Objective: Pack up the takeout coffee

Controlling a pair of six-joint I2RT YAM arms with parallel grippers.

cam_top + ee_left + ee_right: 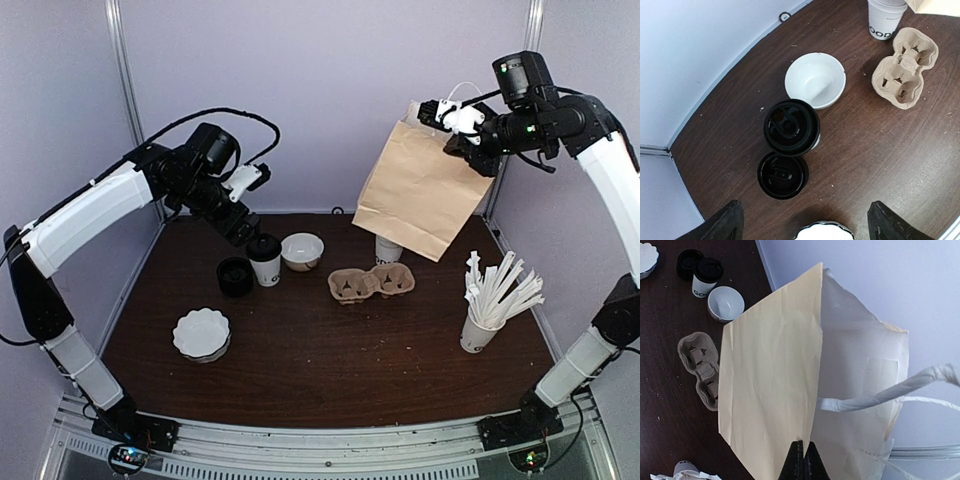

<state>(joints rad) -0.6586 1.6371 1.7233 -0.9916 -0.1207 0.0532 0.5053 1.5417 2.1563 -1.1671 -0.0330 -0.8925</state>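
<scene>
The takeout coffee (265,260), a white cup with a black lid, stands at the back left of the table; it also shows in the left wrist view (791,127) and the right wrist view (705,277). My left gripper (240,225) hovers just above and left of it, open and empty (805,205). My right gripper (462,138) is shut on the top rim of a brown paper bag (415,190) and holds it in the air at the back right. In the right wrist view the jaws (804,452) pinch the bag's edge (770,370), and the bag's mouth is open.
A loose black lid (235,276) lies left of the coffee, a white bowl (302,250) right of it. A cardboard cup carrier (370,283) sits mid-table, stacked cups (388,250) under the bag, a cup of wrapped sticks (482,325) at right, and a scalloped white dish (201,333) at front left.
</scene>
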